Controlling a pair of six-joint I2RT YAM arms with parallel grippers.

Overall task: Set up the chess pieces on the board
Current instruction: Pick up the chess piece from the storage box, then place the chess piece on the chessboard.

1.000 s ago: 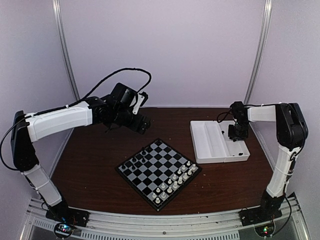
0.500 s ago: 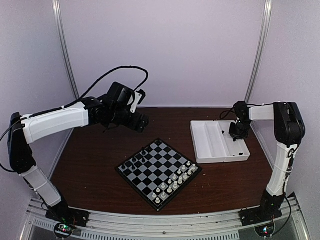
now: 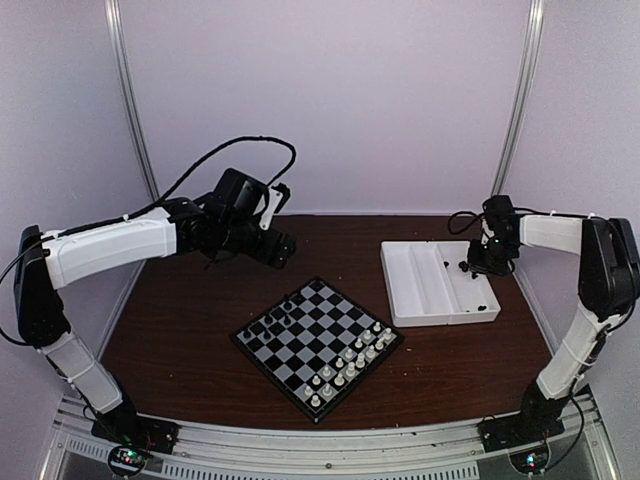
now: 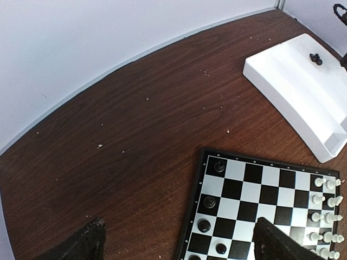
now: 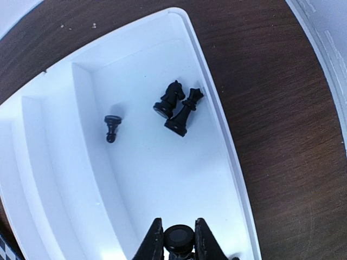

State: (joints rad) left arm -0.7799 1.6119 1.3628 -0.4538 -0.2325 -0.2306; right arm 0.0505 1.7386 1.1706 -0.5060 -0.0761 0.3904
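My right gripper [image 5: 179, 245] is shut on a black chess piece [image 5: 179, 236], holding it by its round base above the white tray [image 5: 141, 184]. More black chess pieces lie in that tray, among them a pawn [image 5: 111, 129], a knight [image 5: 168, 99] and a taller piece [image 5: 184, 112]. The board [image 3: 318, 335] lies mid-table, with black chess pieces [image 4: 210, 202] standing along its left edge and white chessmen [image 3: 350, 364] at its near right corner. My left gripper [image 4: 179, 225] hangs open above the board's far-left corner with nothing between its fingers. In the top view my right gripper [image 3: 482, 266] hovers over the tray's right compartment.
The white compartment tray [image 3: 420, 290] sits at the table's right, close to the right wall. A back wall runs behind the brown table [image 4: 135, 124]. The left arm [image 3: 110, 245] stretches over the table's far-left part.
My right gripper has closed on a black piece in the tray and risen slightly, drifting right. The left arm has shifted only a little.
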